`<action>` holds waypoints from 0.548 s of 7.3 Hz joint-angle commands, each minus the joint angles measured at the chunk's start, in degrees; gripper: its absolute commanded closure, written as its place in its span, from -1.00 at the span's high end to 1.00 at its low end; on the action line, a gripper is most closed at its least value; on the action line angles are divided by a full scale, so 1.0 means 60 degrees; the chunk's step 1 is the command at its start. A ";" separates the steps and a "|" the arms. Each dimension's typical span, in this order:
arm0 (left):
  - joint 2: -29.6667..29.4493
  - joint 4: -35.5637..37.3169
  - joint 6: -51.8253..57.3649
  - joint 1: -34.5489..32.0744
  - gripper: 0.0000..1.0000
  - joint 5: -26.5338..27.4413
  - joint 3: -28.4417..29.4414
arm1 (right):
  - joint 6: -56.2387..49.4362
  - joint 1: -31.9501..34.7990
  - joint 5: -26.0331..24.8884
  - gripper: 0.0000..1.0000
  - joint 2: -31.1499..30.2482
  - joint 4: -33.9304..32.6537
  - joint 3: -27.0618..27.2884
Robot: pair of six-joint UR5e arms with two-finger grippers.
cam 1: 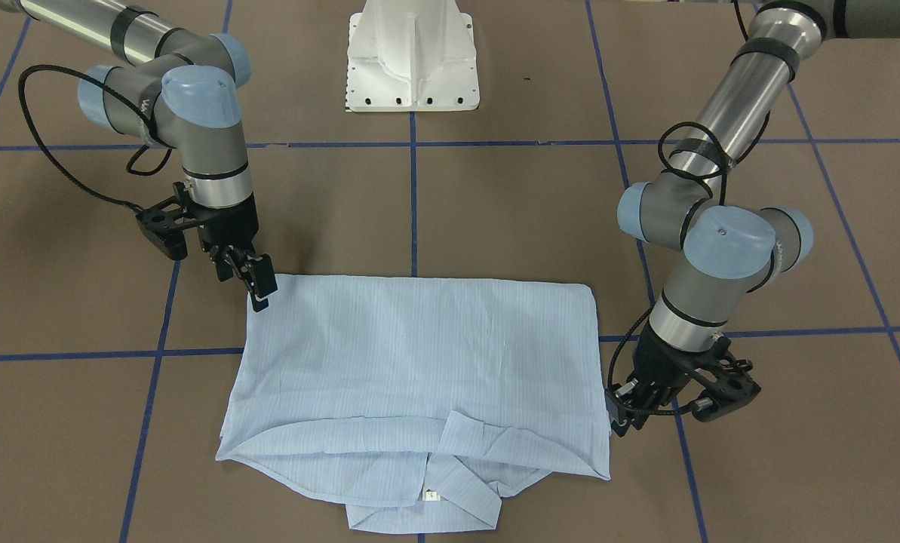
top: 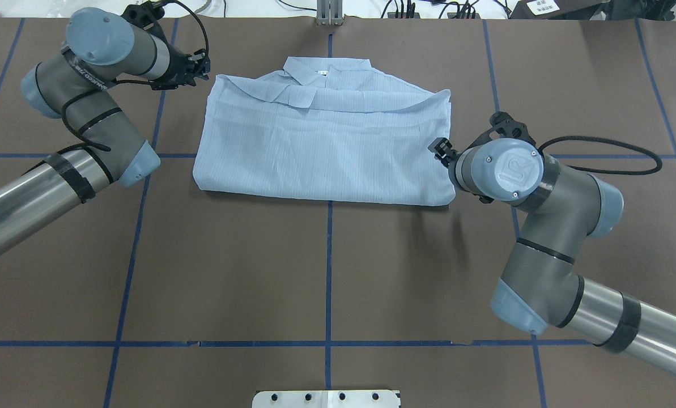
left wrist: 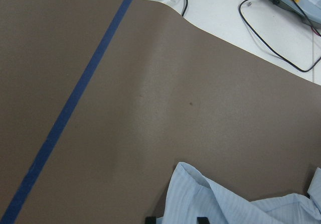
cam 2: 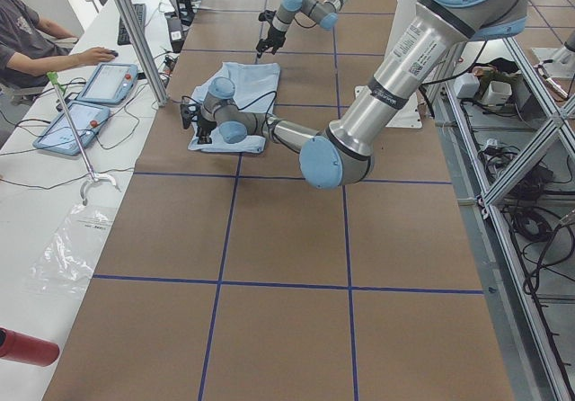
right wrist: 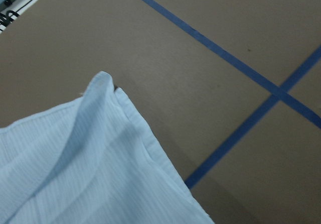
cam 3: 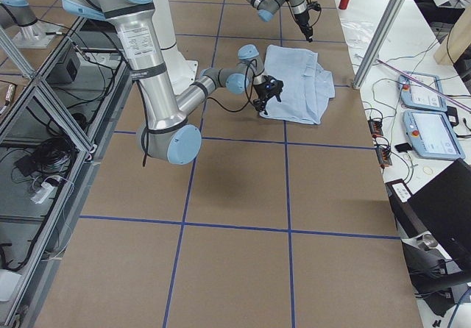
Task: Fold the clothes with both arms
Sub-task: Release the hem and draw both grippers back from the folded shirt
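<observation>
Slippage worries me. Front-facing: the shirt [cam 1: 419, 354] lies folded flat on the table [cam 1: 495, 211]. The right gripper [cam 1: 257, 298] is at its robot-side corner, and its fingers are wide open. The left gripper [cam 1: 617, 413] sits just beside the side edge near the collar end. Left wrist: fingertips [left wrist: 202, 219] apart, cloth ahead; closing there may catch one layer only. Right wrist: layered corner; a partial pinch would spill the fold.

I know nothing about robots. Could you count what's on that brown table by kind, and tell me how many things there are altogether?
Shirt: 1 (pale blue, partly folded)
Robot arms: 2 (left arm, right arm)
White base: 1
Total: 4
</observation>
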 commanded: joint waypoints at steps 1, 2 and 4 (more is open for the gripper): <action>0.0002 0.0020 0.0002 -0.0001 -0.23 -0.0005 -0.0008 | 0.0136 -0.0361 -0.0251 0.92 -0.0133 0.0077 -0.0144; 0.0002 0.0020 0.0002 -0.0001 -0.23 -0.0005 -0.0008 | 0.0179 -0.0376 -0.0251 0.91 -0.0031 0.0091 -0.0392; 0.0017 0.0034 0.0002 -0.0001 -0.23 -0.0005 -0.0037 | 0.0209 -0.0376 -0.0251 0.41 0.0042 0.0091 -0.0541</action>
